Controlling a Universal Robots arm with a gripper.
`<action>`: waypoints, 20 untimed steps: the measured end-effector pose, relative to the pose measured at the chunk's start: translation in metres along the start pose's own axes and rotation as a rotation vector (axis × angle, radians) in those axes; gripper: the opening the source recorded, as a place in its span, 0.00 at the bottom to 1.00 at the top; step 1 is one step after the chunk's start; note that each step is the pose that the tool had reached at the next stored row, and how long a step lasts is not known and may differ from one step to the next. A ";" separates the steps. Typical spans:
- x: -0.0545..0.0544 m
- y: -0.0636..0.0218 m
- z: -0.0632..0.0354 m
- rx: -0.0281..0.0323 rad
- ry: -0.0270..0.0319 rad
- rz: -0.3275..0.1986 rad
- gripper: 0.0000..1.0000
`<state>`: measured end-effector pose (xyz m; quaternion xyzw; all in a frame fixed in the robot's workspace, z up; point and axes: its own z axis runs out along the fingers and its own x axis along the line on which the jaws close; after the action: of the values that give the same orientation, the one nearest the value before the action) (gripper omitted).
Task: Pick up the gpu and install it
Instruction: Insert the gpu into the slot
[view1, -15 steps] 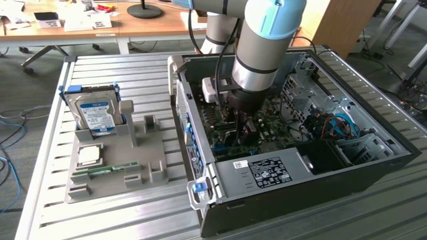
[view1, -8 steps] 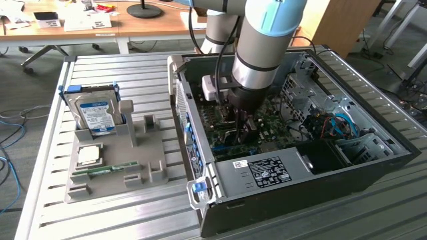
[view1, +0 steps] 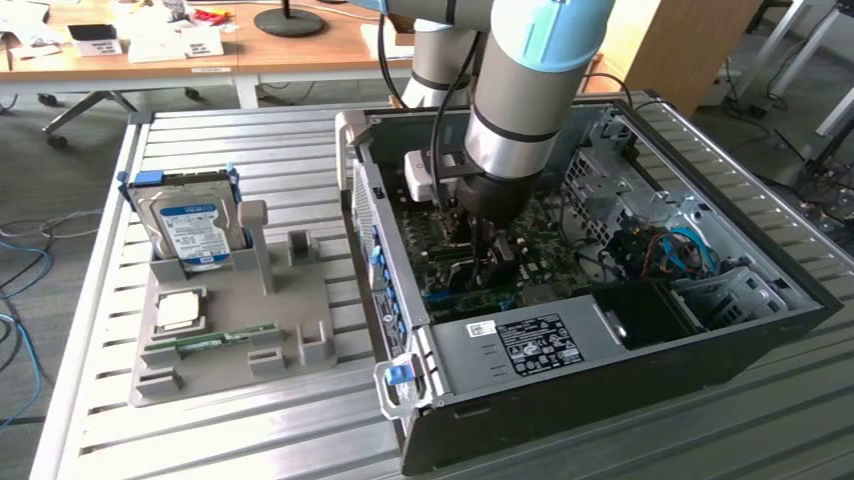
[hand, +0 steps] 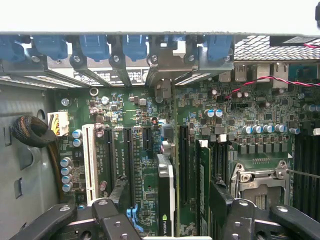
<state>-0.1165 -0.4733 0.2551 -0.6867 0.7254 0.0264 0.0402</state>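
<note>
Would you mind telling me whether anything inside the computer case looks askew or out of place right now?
Nothing stands out. The gpu stands on edge among the motherboard slots, between the gripper fingers, its bracket end toward the rear slot openings. Whether it is fully seated cannot be told.

a green nvidia logo marks the gpu (hand: 165, 200) edge.
</note>
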 end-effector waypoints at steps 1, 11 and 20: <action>0.000 0.0000 0.0000 0.0000 -0.0001 0.000 0.75; 0.000 0.0000 -0.0032 -0.0001 0.0001 0.000 0.75; -0.001 -0.0002 -0.0154 0.0000 0.0000 0.000 0.75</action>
<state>-0.1166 -0.4733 0.2706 -0.6867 0.7254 0.0264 0.0402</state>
